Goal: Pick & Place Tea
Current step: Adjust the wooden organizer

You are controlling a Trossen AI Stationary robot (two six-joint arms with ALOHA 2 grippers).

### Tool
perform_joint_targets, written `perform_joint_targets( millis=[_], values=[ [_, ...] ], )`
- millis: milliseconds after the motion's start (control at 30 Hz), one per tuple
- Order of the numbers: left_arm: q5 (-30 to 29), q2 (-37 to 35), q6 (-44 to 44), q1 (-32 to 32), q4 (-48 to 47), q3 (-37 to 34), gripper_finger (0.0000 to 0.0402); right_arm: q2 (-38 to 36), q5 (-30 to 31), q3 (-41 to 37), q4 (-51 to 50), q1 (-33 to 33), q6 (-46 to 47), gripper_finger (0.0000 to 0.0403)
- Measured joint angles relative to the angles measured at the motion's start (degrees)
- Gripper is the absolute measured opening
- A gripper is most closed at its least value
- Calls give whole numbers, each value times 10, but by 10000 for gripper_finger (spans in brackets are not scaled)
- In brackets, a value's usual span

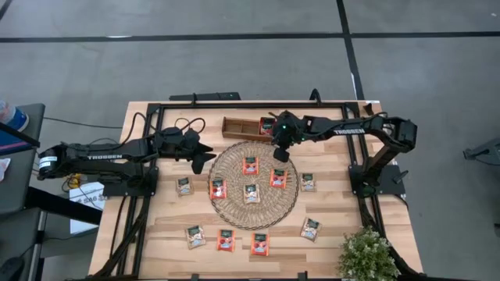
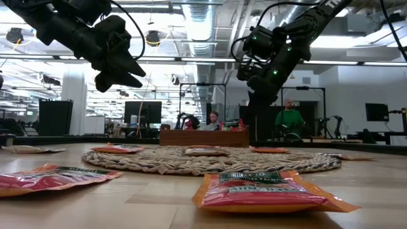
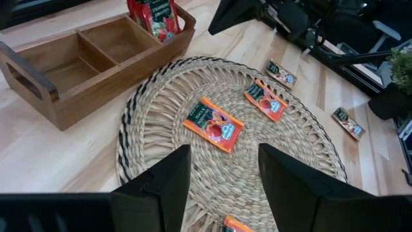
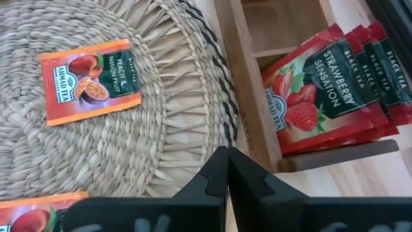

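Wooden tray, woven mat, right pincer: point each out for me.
Wooden tray [image 3: 96, 84], left wrist view, on its front wall.
Woven mat [image 1: 234, 215], high view, on bare weave near its edge.
Right pincer [image 4: 226, 169], right wrist view, between its closed fingertips.

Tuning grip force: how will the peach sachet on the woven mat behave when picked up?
The peach sachet lies flat and thin on the woven mat, so probably light and slightly floppy. Its glossy wrapper may slip between fingers. The mat's ribbed weave likely resists sliding, though edges sit low, making pinching awkward.
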Motion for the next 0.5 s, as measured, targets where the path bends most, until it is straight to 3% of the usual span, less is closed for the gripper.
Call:
perform_joint_targets(
  millis=[500],
  values=[
    [0,0,2,0,0,0,174,0,1,0,-8,-27,-25,0]
  ],
)
